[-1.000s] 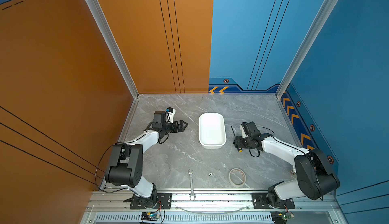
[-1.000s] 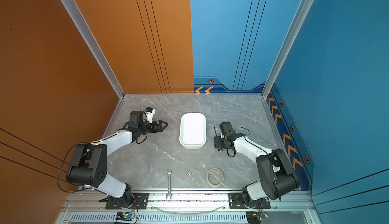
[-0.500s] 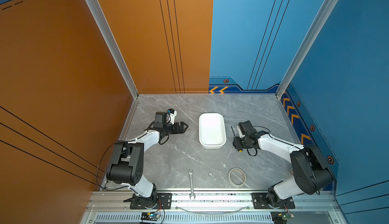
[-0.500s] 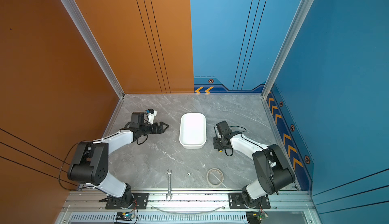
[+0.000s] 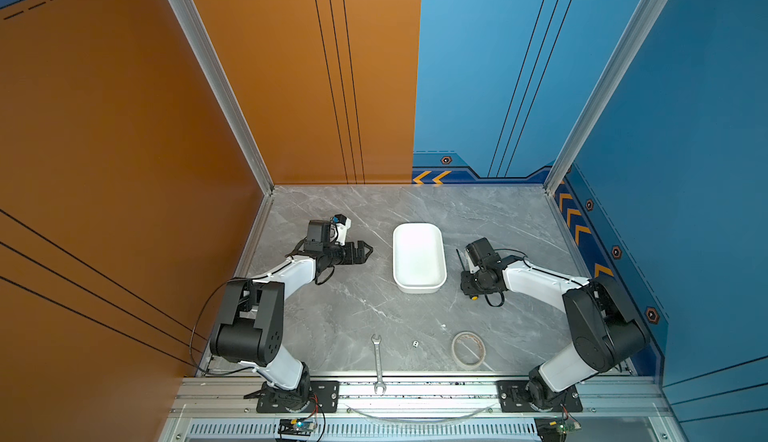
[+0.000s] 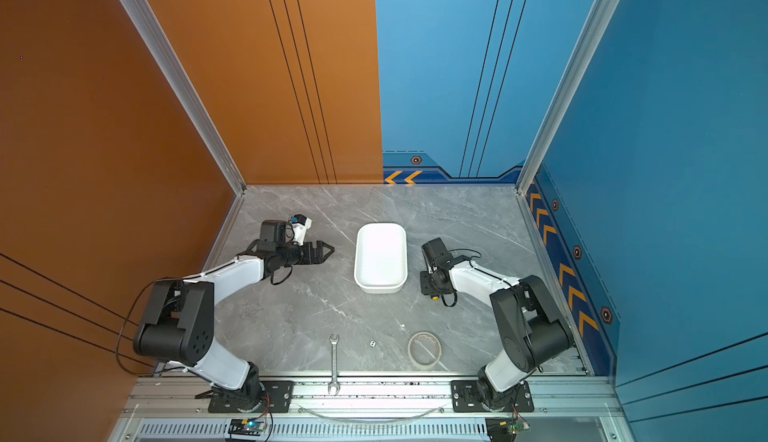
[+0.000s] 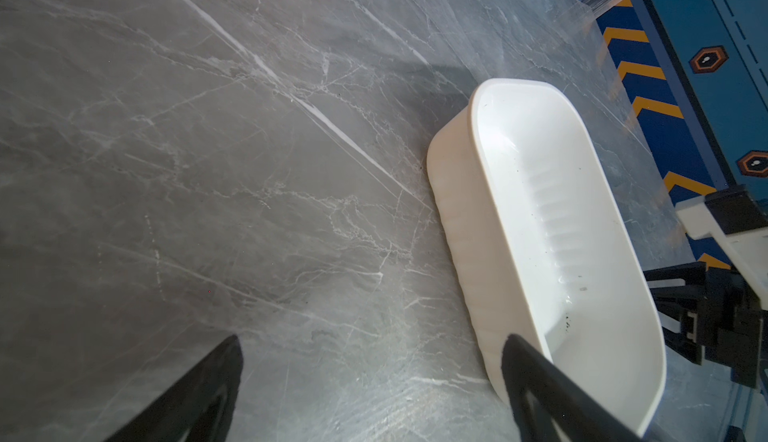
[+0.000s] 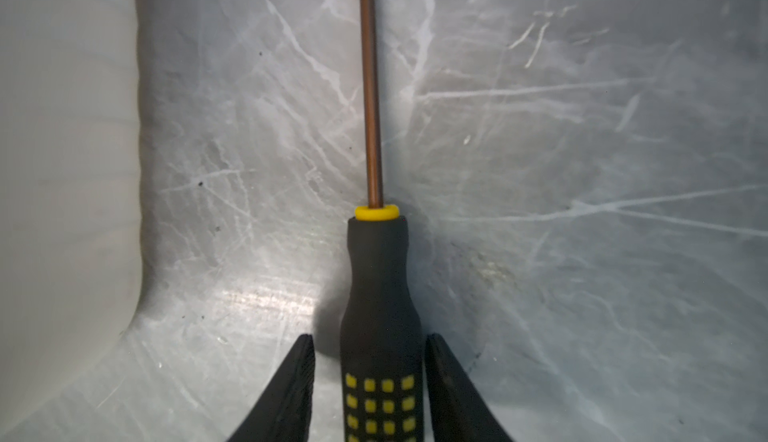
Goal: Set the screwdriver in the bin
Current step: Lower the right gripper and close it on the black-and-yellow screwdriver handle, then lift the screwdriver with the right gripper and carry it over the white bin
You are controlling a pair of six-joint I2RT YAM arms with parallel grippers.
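In a top view my right gripper (image 5: pixel 468 283) stands over the screwdriver (image 5: pixel 459 258), bin (image 5: pixel 419 226) just beside; my left gripper (image 5: pixel 365 249) waits wide. Right wrist view: my 2 jaws have just narrowed around the handle, 1 slit left, so lifting comes next; the shaft runs straight ahead of my fingers (image 8: pixel 449 377), along the bin wall.

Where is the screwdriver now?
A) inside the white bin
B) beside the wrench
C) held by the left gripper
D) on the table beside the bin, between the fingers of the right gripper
D: the right wrist view shows the screwdriver lying on the table, its handle between the fingers of the right gripper, with the white wall of the bin alongside.
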